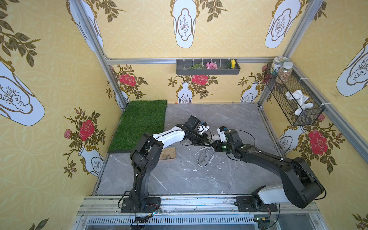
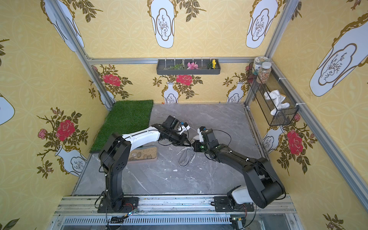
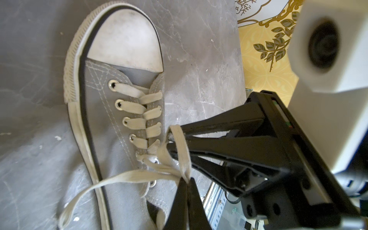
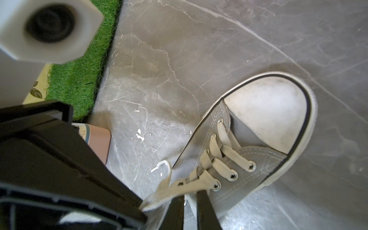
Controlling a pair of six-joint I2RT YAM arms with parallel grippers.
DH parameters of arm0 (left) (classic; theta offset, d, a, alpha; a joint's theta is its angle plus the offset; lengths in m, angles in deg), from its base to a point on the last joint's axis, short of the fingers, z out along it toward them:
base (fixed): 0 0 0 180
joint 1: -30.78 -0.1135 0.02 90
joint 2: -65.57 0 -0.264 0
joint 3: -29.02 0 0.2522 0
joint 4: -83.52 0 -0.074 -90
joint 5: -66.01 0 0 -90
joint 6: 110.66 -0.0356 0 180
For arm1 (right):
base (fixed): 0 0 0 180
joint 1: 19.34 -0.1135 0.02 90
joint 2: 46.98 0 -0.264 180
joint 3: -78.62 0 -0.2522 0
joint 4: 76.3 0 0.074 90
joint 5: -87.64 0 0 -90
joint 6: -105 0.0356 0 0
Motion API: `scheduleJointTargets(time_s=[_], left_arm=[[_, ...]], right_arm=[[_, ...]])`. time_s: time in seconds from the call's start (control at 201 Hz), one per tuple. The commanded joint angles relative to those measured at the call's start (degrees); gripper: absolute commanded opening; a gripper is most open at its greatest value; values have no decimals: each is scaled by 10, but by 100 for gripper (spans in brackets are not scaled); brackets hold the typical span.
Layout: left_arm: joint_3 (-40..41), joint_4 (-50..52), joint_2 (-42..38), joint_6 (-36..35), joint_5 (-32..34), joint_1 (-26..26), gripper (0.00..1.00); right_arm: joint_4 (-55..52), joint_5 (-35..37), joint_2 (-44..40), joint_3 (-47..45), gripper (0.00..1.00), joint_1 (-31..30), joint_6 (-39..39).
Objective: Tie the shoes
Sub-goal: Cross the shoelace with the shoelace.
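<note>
Grey canvas low-top sneaker with white rubber toe cap point(image 1: 205, 158), flat on its sole near the middle of the grey marble-patterned worktop point(image 1: 179, 179), toe toward the far edge, heel toward the near one. Threaded through both rows of eyelets with long flat pale-grey laces point(image 3: 137, 175), yet no bow and no finished knot to be seen. Possibly a first crossing just above the top eyelets, too tangled to call. Pinched in the left hand point(image 3: 186, 180), jaws fully together: a fold of lace held up just above the sneaker's opening. Right hand point(image 3: 171, 137) close beside it, jaws narrowly parted, a lace loop draped across the fingertips. Hard to say whether gripped or merely hooked. One free end trailing over the white sole rim onto the worktop beside the sneaker. Judged early to midway. Strands gathered and raised over the tongue, a loop perhaps forming between the two hands. Left to do, most likely: wrapping one strand round the loop, drawing a second loop through, then cinching the bow snug against the eyelets.
</note>
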Motion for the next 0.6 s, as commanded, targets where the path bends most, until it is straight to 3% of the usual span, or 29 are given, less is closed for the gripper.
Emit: scheduleJointTargets(time_s=[0.0, 0.592], left_arm=[[0, -9, 7, 1, -5, 0, 0], [-7, -8, 10, 8, 10, -1, 0]], right_arm=[[20, 10, 2, -3, 18, -1, 9], [-40, -41, -61, -51, 34, 7, -52]])
